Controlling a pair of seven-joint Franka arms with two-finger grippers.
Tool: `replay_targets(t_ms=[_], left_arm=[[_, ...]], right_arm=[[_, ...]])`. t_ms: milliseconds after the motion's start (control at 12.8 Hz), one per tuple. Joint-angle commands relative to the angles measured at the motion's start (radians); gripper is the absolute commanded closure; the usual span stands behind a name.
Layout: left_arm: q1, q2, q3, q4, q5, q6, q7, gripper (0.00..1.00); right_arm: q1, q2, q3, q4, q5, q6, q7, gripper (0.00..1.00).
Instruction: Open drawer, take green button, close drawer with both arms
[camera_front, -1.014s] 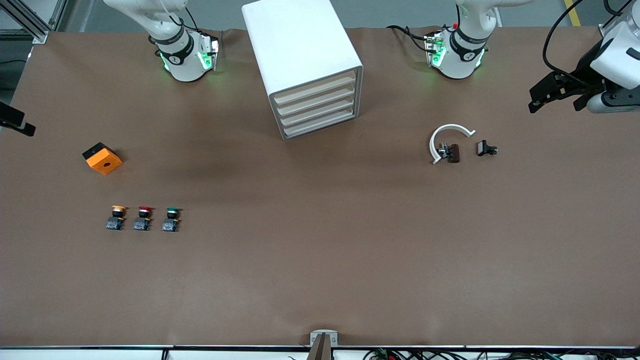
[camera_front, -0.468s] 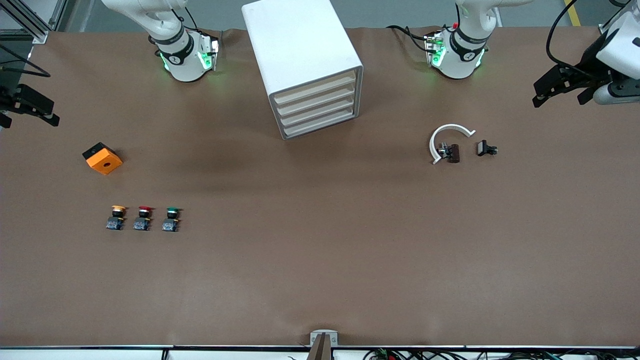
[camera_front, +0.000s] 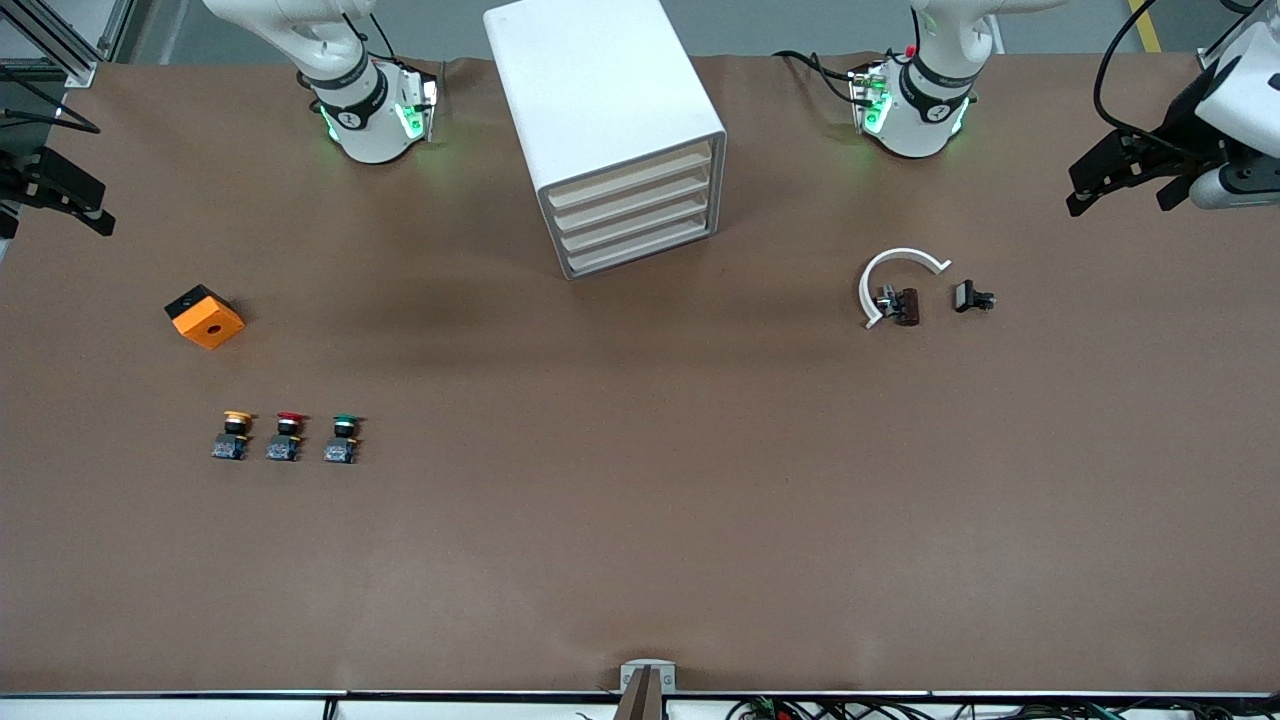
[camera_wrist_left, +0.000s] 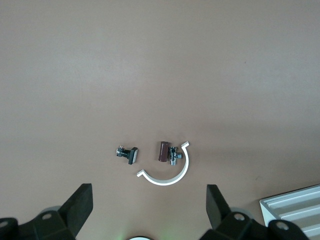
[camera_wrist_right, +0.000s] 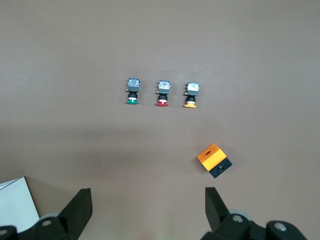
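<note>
Brown table (camera_front: 640, 520): green-capped button (camera_front: 342, 438), black/grey-blue body.

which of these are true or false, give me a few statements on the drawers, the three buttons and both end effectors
1. All four drawers of the cabinet are shut. True.
2. The green button lies inside a drawer. False: it lies on the table, in a row with the red button and yellow button.
3. The left end effector holds the green button. False: it is open and empty, up over the left arm's end of the table.
4. The right end effector is open. True.
5. The orange block lies farther from the front camera than the buttons. True.
</note>
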Motion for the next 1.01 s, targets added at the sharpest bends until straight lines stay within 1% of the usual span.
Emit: replay_targets(t_ms=[0, 156, 312, 546, 936], left_arm=[[0.006, 0.016, 0.005, 0.031, -0.002, -0.006, 0.019, 0.00], [0.006, 0.020, 0.006, 0.037, 0.004, -0.014, 0.019, 0.00], [0.001, 0.029, 0.002, 0.049, 0.037, -0.043, 0.019, 0.00], [0.003, 0.031, -0.001, 0.052, 0.039, -0.057, 0.019, 0.00], [0.003, 0.033, -0.001, 0.052, 0.039, -0.063, 0.021, 0.00]], right_arm=[[-0.005, -0.029, 0.005, -0.030, -0.005, 0.003, 0.012, 0.00], [-0.011, -0.032, 0.005, -0.030, -0.002, -0.001, 0.012, 0.00], [-0.018, -0.035, 0.007, -0.033, 0.001, -0.002, 0.014, 0.00], [-0.028, -0.046, 0.004, -0.036, 0.036, -0.011, 0.018, 0.00], [-0.033, -0.045, 0.004, -0.038, 0.038, -0.011, 0.018, 0.00]])
